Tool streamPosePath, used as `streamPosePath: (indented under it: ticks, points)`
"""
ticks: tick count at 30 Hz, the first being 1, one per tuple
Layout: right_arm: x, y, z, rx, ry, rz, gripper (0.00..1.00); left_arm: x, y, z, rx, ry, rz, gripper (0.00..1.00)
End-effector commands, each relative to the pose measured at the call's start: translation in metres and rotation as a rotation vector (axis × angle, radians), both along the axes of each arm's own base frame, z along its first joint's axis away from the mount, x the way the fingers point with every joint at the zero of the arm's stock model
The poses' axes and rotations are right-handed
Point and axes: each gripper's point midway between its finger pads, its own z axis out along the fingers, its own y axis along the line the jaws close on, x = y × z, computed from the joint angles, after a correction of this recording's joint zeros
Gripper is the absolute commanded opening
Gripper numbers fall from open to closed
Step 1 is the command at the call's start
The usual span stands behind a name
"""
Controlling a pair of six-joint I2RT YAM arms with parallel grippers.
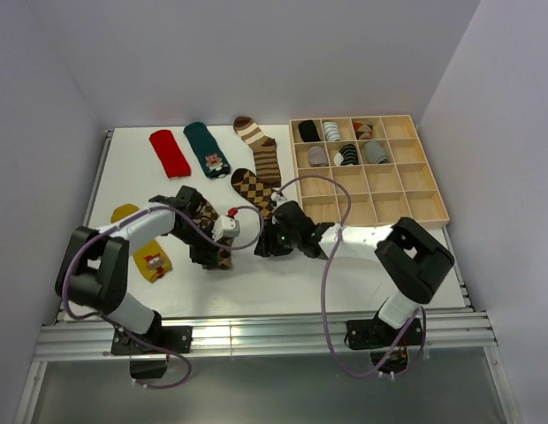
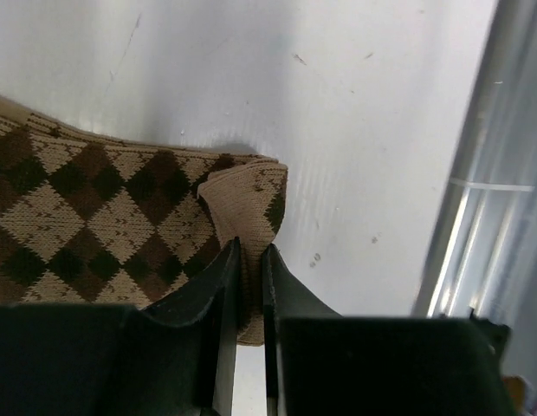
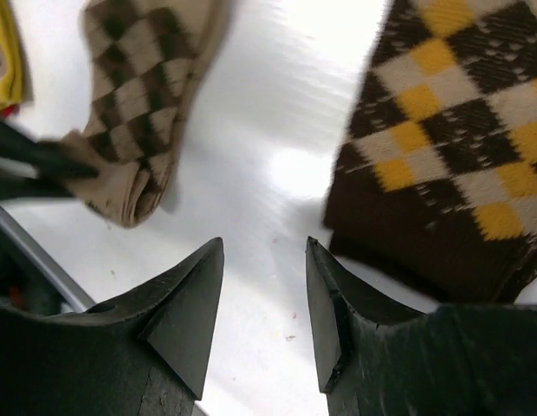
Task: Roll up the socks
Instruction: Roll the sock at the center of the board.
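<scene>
Clamped low over the near end of a tan-and-brown argyle knit sock [image 1: 203, 214], the left pincer [image 1: 219, 253] works near the front of the white surface [image 1: 345, 265] in the top view. The right pincer [image 1: 267, 240] hangs just beside it, between that sock and a dark brown argyle sock with yellow diamonds [image 1: 254, 190]. The tan sock's long axis runs diagonally, far-left to near-right. A wooden compartment tray [image 1: 430, 168] at far right holds rolled socks and is probably where this one is bound.

From the left wrist, the jaws are all but closed, nipping a turned-over flap at the sock's end. The rest lies flat and stretches away leftward, with the folded end pointing right toward the metal rail [image 2: 476, 217]. Gripping the flap looks like the start of a roll along the sock's length.

From the right wrist, the jaws stand apart over bare surface and hold nothing, perhaps ready to steady the fabric. The tan sock runs from the top down to its folded end at lower left, where the left fingers [image 3: 43, 160] pinch it. The yellow-diamond sock lies flat at right, untouched.
</scene>
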Motion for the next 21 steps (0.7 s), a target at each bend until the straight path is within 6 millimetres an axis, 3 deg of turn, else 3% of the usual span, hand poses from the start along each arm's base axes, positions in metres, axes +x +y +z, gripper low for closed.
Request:
streamPosePath:
  ticks: [1,6,10,21]
  points:
    - [0.013,0.019,0.048,0.061,-0.328,0.007,0.5,-0.018,-0.003,0.018,-0.101,0.179,-0.027,0.02]
    - [-0.013,0.039,0.054,0.035,-0.483,0.126,0.52,-0.007,-0.004,0.012,-0.116,0.291,0.028,0.03]
    - [-0.021,0.057,0.054,0.038,-0.564,0.199,0.53,-0.005,-0.006,0.001,-0.108,0.366,0.067,0.04]
    - [-0.027,0.1,0.039,0.03,-0.616,0.312,0.58,0.01,-0.004,-0.021,-0.055,0.428,0.181,0.05]
